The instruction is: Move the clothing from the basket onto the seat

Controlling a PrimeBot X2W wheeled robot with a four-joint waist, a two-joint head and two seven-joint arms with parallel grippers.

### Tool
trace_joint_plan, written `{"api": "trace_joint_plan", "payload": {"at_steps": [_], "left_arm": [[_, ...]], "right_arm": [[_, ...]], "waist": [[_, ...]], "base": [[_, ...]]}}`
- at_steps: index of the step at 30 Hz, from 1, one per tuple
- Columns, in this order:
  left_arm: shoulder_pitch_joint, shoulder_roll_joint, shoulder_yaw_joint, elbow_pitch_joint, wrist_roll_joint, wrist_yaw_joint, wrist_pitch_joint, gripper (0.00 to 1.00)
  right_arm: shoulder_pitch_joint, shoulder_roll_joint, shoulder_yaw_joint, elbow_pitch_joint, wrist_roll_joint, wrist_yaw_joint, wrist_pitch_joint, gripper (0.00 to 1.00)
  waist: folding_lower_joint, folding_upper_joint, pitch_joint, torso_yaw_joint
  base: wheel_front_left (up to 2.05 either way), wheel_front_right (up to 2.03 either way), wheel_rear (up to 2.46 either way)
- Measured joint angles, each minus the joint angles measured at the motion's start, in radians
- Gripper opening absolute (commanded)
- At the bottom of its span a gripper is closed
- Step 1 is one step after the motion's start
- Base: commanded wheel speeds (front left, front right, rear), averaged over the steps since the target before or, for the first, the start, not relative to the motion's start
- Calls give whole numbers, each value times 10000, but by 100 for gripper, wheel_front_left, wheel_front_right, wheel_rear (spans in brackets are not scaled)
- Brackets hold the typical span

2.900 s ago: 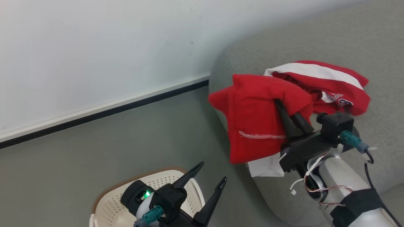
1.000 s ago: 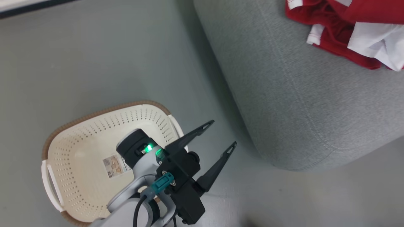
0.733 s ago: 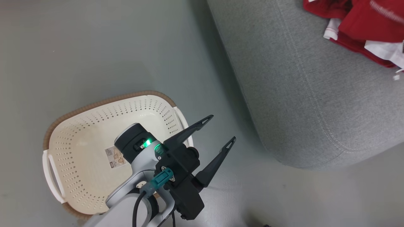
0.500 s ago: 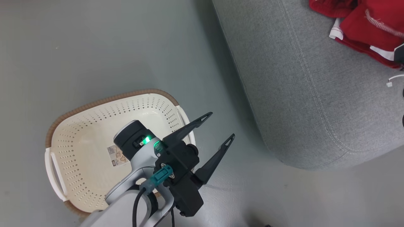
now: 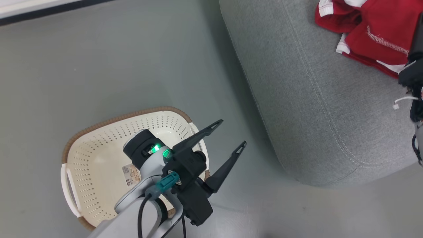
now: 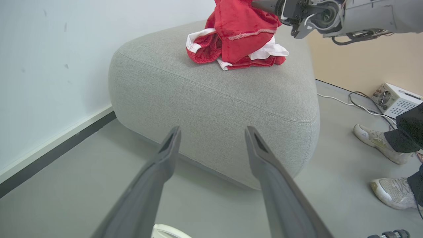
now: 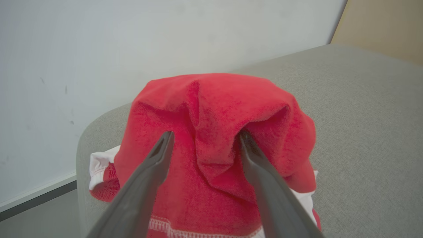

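Note:
The cream basket (image 5: 99,124) stands on the floor with nothing in it but its label (image 5: 131,173). My left gripper (image 5: 232,133) hangs open beyond the basket's right rim, fingers (image 6: 165,158) pointing at the grey seat (image 6: 214,96). Both red garments lie on the seat (image 5: 314,99). The white-trimmed one (image 6: 201,49) is underneath. The plain red one (image 7: 211,99) is lying on top of it, at the spread fingertips of my right gripper (image 7: 206,134), its white stitching (image 5: 386,41) showing. The right fingers are apart, not clamped.
A person's two feet in pale shoes (image 6: 376,142) stand on the floor right of the seat. Near them sit a white box (image 6: 395,99) and loose cables. A white wall with dark skirting (image 6: 49,148) runs behind the seat.
The head camera tilted down, then shifted. The plain red garment went from my right gripper's hold onto the trimmed one, and my right gripper has come in at the right edge. The left gripper stays open.

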Motion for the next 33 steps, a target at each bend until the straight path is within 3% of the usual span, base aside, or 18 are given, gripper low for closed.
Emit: {"api": "trace_joint_plan", "payload": {"at_steps": [10,33], "left_arm": [[30,-130,366,445,-115,188,-527,100],[1437,-238,1647,1361,-815,1413,-1574,100]], "right_arm": [[1401,167,-50,-313,-161,77,0,100],[4790,965,583,-4414,-1427,-29,2,100]], "waist": [[0,-1,-828,252],[-1,-2,-2788,1353]], "base": [[0,0,0],[0,0,0]]}}
